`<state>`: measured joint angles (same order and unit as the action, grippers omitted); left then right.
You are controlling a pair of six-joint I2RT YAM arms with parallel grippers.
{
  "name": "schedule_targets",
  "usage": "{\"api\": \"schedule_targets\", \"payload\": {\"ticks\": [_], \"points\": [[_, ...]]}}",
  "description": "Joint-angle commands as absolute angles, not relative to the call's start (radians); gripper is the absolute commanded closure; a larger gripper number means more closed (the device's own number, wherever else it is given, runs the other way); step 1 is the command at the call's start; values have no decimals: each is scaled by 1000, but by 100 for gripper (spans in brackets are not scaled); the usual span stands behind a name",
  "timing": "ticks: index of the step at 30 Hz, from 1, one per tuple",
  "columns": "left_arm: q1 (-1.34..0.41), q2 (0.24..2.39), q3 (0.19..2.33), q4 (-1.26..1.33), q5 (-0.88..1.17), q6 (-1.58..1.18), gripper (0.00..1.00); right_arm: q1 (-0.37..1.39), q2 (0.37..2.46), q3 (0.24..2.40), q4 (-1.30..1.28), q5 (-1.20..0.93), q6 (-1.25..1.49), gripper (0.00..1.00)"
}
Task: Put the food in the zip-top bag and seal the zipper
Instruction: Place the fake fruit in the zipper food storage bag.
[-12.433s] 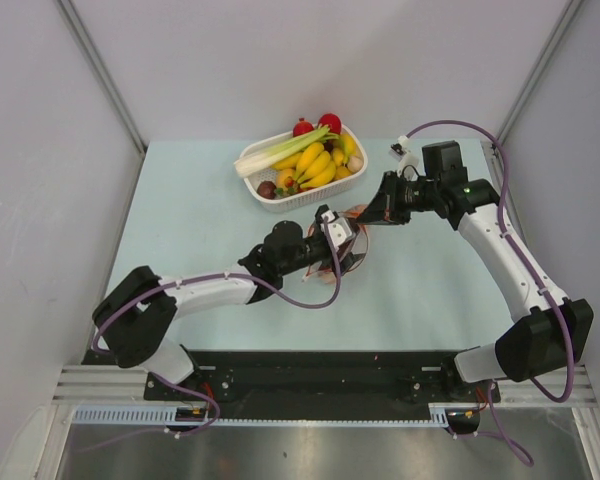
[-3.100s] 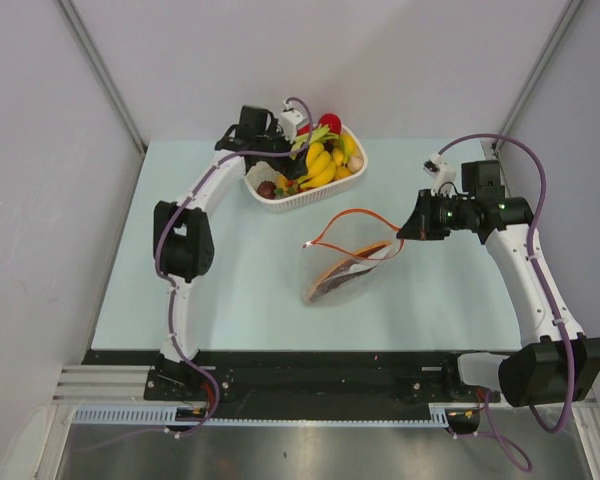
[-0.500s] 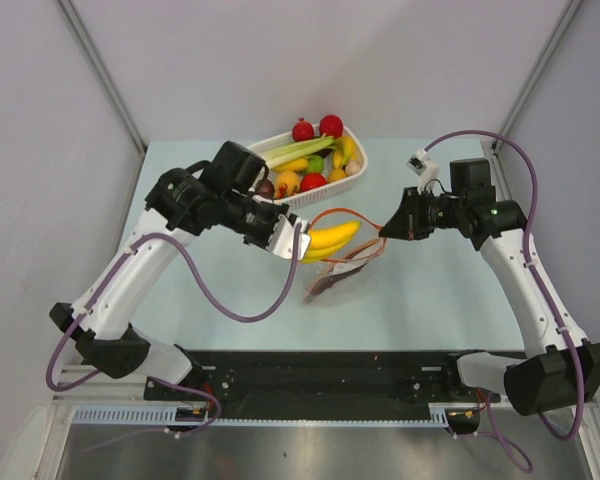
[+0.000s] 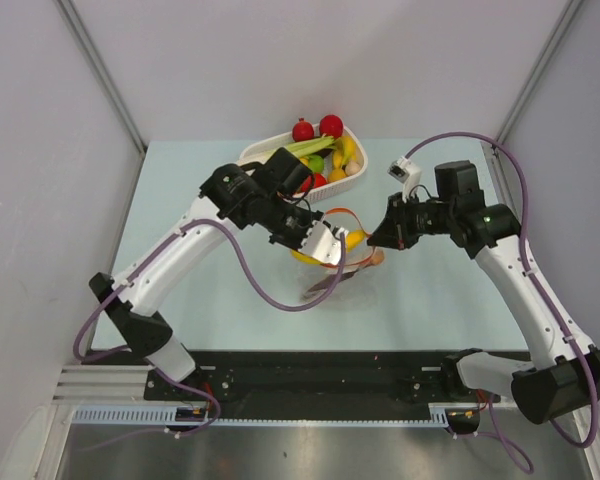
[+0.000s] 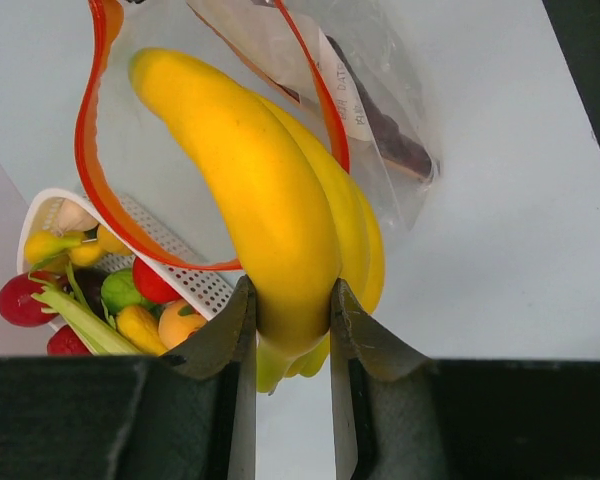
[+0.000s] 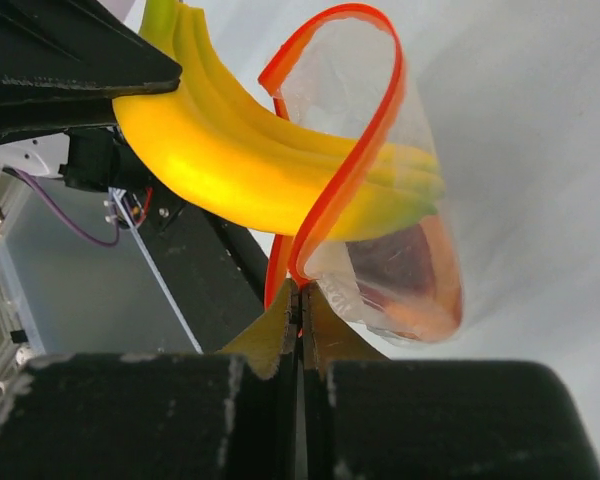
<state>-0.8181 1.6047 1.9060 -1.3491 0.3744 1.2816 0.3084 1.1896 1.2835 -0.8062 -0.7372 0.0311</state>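
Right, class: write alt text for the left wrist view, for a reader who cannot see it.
The fingers of the left gripper clamp a yellow banana bunch, its tip inside the orange-red zipper loop of the clear bag. A white basket of toy produce sits lower left.

bright diffuse light, faint shadows, sheen on banana bunch (image 5: 270,210), blurry wrist foregrounds

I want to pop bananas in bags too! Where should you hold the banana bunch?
Near its stem end, coming from the side away from the bag. The left hand pinches the banana bunch there, so the long curved free tip points through the zip-top bag's open mouth.
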Motion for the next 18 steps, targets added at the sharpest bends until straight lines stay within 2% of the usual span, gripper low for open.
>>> {"api": "schedule_targets", "payload": {"ticks": [1, 6, 10, 13, 18], "points": [[-861, 1661, 2009, -1462, 289, 1249, 89, 334, 1173, 1324, -830, -704, -44, 100], [-887, 1715, 2146, -1462, 230, 1268, 85, 350, 1178, 1324, -839, -692, -77, 100], [-960, 1654, 2030, -1463, 146, 1454, 84, 350, 1183, 1328, -819, -677, -86, 100], [-979, 1658, 2007, -1466, 155, 1437, 86, 347, 1187, 1345, -804, -667, -86, 100], [-1005, 1640, 1885, -1468, 42, 1534, 84, 341, 1196, 1359, -782, -710, -86, 100]]}}
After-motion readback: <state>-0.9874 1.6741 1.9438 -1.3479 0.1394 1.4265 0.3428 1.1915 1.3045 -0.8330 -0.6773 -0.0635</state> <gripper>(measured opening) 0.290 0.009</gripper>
